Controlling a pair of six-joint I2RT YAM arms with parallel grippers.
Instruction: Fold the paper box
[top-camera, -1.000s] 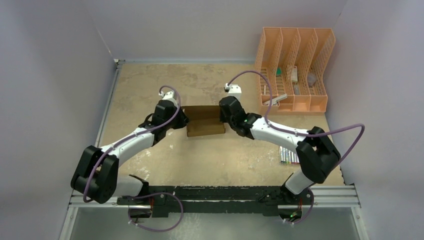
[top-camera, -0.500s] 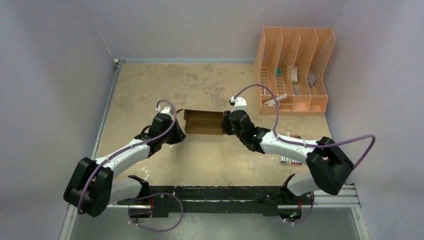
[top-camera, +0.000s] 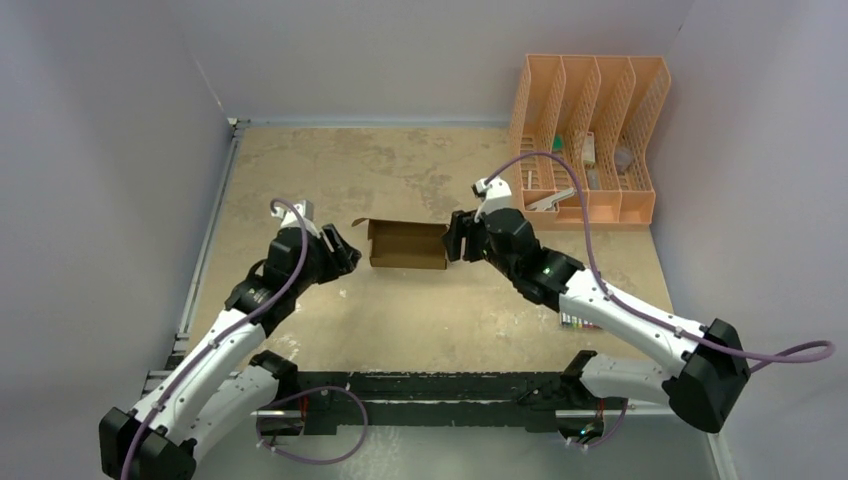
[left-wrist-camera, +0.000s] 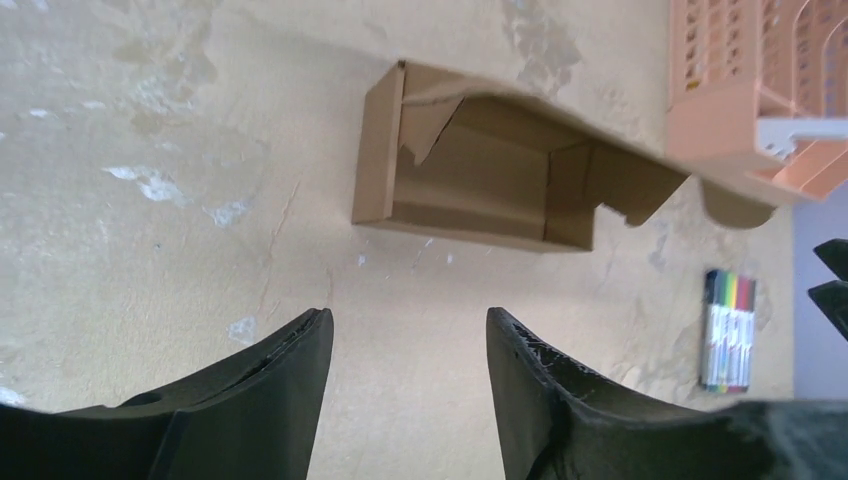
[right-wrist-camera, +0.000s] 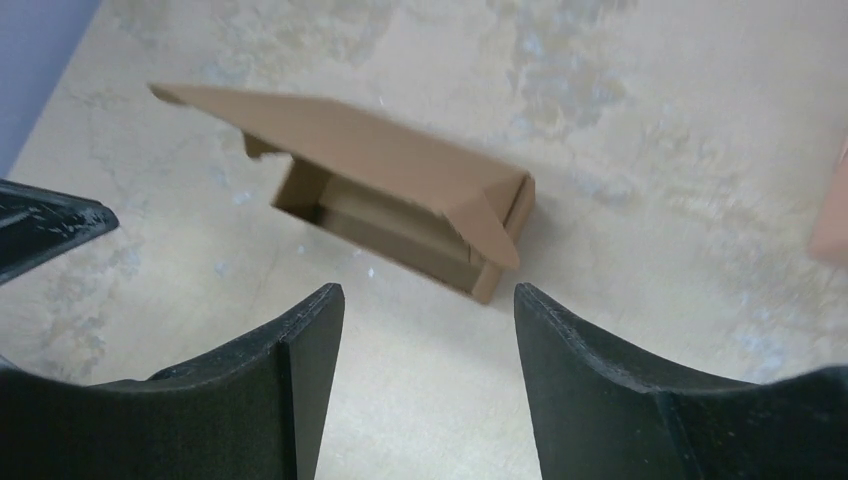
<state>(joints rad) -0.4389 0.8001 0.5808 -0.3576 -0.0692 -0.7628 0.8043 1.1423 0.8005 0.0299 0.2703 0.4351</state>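
Paper box (top-camera: 407, 245): plain brown cardboard, already formed into a small rectangular carton. It lies on the bench (top-camera: 400, 330) about mid-way between left and right, resting on the surface with nothing holding it. Its long axis runs left to right. The carton is not closed. The inside is visible in both wrist views, with creased walls standing and a short end wall at each side. The lid panel stands lifted over the cavity like an awning, tilted rather than flat, and one corner of it shows a cut notch and a rounded tab. A small flap sticks out at the carton's left end in the top view.

My left end effector (left-wrist-camera: 408, 330): fingers spread partway, nothing between them. It sits left of the box and apart from it.

My right end effector (right-wrist-camera: 430, 300): fingers likewise spread and empty. It sits just beside the box's right end, and the wrist view shows bare bench between fingertips and cardboard.

Far right: orange file rack (top-camera: 590, 140) with a few small items in its slots. Near right: pack of coloured markers (left-wrist-camera: 728, 330) flat on the bench, partly under my right arm in the top view.
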